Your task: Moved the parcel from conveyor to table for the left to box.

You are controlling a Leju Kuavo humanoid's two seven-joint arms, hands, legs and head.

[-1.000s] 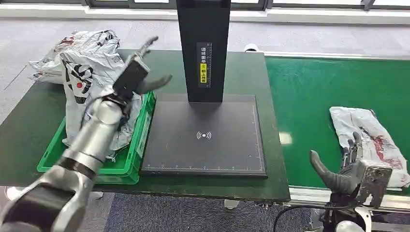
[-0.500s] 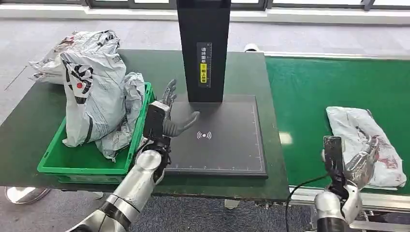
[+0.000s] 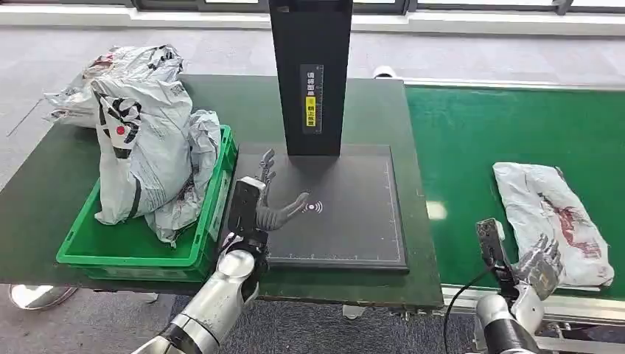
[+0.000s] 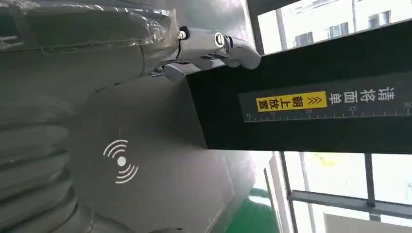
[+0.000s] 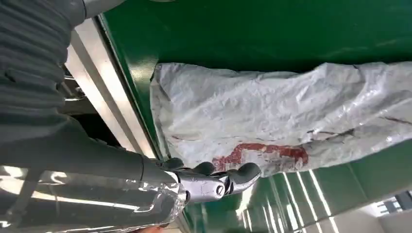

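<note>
A crumpled grey parcel [image 3: 549,214] with red print lies on the green conveyor belt [image 3: 501,122], near its front edge. My right hand [image 3: 536,262] hovers at the parcel's near edge with its fingers spread, holding nothing. In the right wrist view, the fingertips [image 5: 228,179] overlap the parcel's edge by its red print. My left hand [image 3: 263,203] is open above the front left part of the black scanner pad [image 3: 346,221]. Its fingers [image 4: 214,41] reach toward the black column [image 4: 311,107].
A green crate [image 3: 110,258] on the dark table [image 3: 37,192] holds several grey parcels [image 3: 144,147], heaped above its rim. The tall black scanner column [image 3: 309,74] rises behind the pad. Beyond the table lies grey floor.
My left arm drew back from above the crate and dropped to the pad's front left. My right hand turned and sank at the conveyor's edge. The parcel shifted slightly left on the belt.
</note>
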